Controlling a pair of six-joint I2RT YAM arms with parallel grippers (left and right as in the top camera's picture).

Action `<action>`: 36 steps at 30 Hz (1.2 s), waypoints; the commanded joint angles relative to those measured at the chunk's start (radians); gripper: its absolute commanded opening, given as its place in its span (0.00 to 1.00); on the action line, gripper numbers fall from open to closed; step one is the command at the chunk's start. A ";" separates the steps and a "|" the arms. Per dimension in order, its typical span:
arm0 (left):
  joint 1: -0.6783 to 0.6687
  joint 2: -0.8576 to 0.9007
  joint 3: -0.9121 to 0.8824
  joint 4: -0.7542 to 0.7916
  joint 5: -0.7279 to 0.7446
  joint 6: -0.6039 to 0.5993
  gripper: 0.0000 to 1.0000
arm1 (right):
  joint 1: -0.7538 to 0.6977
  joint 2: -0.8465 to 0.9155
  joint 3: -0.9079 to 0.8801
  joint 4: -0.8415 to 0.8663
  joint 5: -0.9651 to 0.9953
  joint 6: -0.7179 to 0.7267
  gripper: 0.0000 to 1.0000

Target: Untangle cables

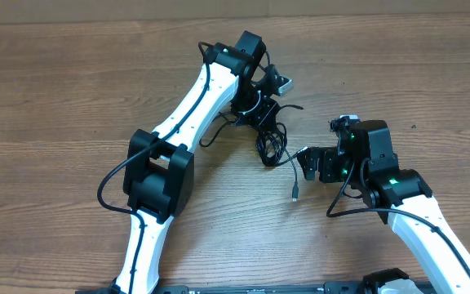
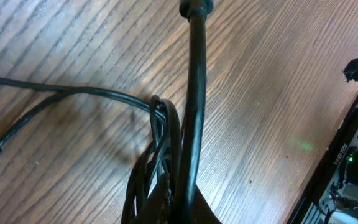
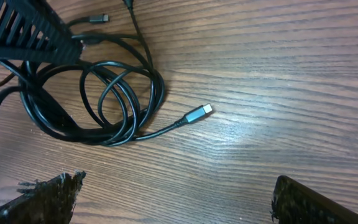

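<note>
Cables [image 1: 272, 149] in closed left gripper [image 1: 259, 110]; silver plug [image 3: 199, 112] sharp only beneath wide right gripper [image 3: 176, 190].

1. Upper centre, overhead: the left hand [image 1: 260, 109] covers part of the cables [image 1: 272, 145].
2. Left wrist view: cables [image 2: 161, 155] leave the bottom edge, and the nearest one is blurred.
3. Right wrist view: the bottom edge cuts both fingers [image 3: 45, 196].

The cables [image 1: 272, 149] hung before me as a tangle of thin black cords, coiled in overlapping loops above the wood. One free end ran out from the coil, tipped with a silver plug [image 3: 199, 112].
</note>
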 commanded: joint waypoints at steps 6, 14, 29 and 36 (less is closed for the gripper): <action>-0.006 0.005 0.015 -0.011 -0.005 0.040 0.04 | 0.005 0.002 0.019 0.005 0.002 0.000 1.00; -0.007 0.005 0.015 -0.004 -0.005 0.066 0.04 | 0.005 0.002 0.019 0.005 0.002 0.000 1.00; -0.006 0.005 0.015 0.013 -0.009 0.066 0.04 | 0.005 0.002 0.019 0.005 0.002 0.000 1.00; -0.005 0.005 0.015 0.002 0.010 0.081 0.04 | 0.005 0.002 0.019 0.005 0.002 0.000 1.00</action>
